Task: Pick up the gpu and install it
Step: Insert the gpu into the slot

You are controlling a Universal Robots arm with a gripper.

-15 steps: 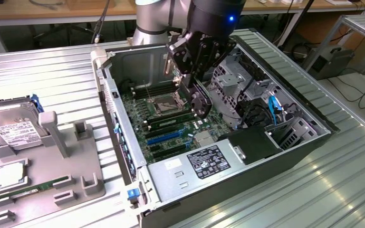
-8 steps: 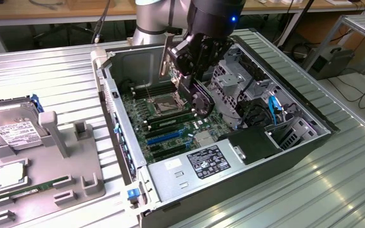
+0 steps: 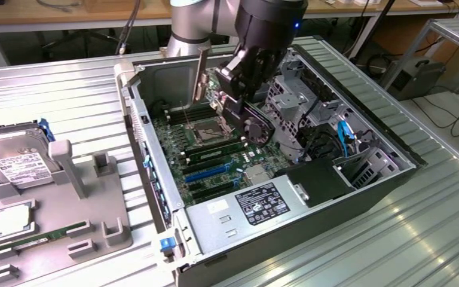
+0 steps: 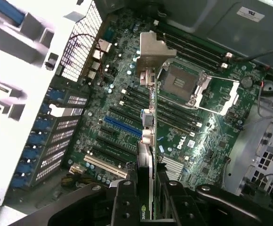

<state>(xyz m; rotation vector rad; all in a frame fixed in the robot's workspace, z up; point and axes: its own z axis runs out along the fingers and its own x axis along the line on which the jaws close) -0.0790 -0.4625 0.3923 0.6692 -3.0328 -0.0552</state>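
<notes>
In the exterior view, the tool was clamped on the gpu and held it in the air above the motherboard, inside the open computer case. The card hung tilted, its long silver bracket at the end away from the motherboard, and its black cooler end lowest, close over the board beside the processor socket. A hard drive lay on a grey tray on the counter, well apart from the motherboard.

In the wrist view, the tool gripped the gpu from both sides, one finger on each face. The card showed edge-on above the motherboard, with its bracket farthest from the tool. It hung over the board between the processor socket and the blue slot; I could not tell whether it touched the motherboard.
</notes>
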